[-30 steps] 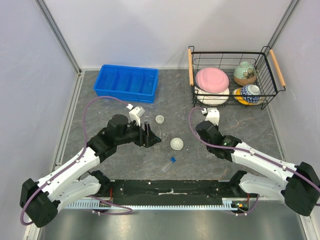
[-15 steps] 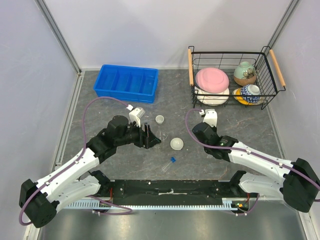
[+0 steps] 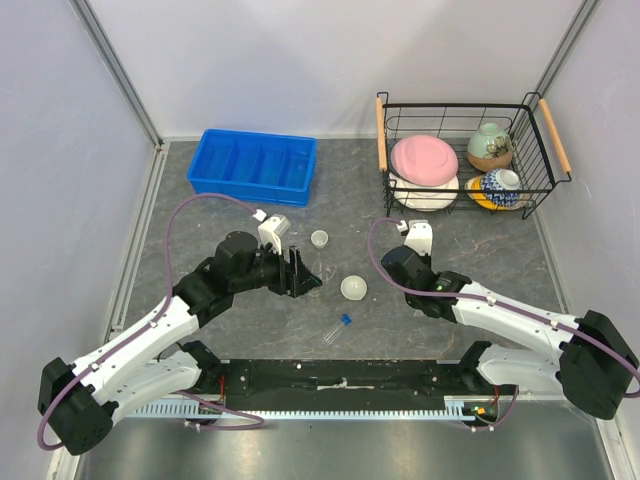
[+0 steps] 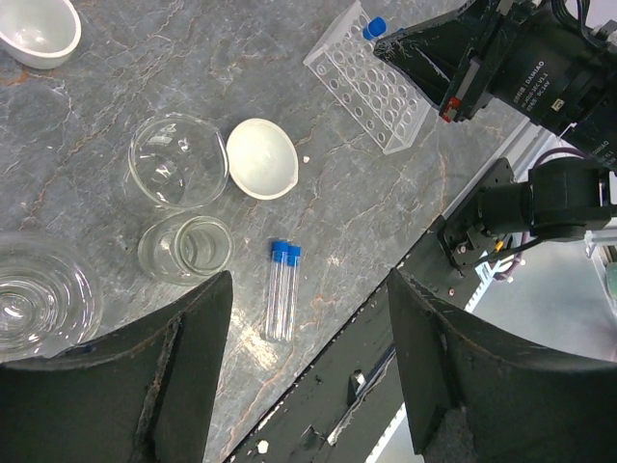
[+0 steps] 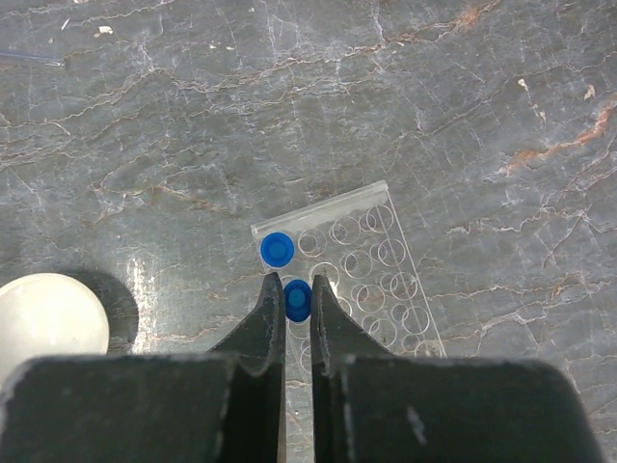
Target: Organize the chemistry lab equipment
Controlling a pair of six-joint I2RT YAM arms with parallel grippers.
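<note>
Standing at the near edge, the closest thing I see is a pair of blue-capped tubes (image 4: 281, 304) lying side by side on the desk (image 3: 200, 220). They look light, thin-walled and round, so I would expect them to roll and slip. The safest hold is probably across the barrel just under the cap, with a gentle squeeze.

A little farther, on the left, the left tool (image 3: 299, 272) hangs over the glassware with its jaws spread wide and nothing between them. Below it stand two glass beakers (image 4: 178, 161), close together, with a white dish (image 4: 261, 158) just to their right. All of these strike me as brittle and slick. I would take a beaker by the rim or wall and grip the dish by its edge.

To the right at about the same depth is the clear plastic rack (image 5: 386, 280), a light thing that a tug might shift. The right tool (image 5: 295, 285) is fully closed and empty above a blue-capped tube (image 5: 297, 301) standing in one hole. A second tube (image 5: 278, 249) sits in the next hole.

Far back are a blue tray (image 3: 254, 165) on the left and a wire basket (image 3: 545, 180) on the right.
</note>
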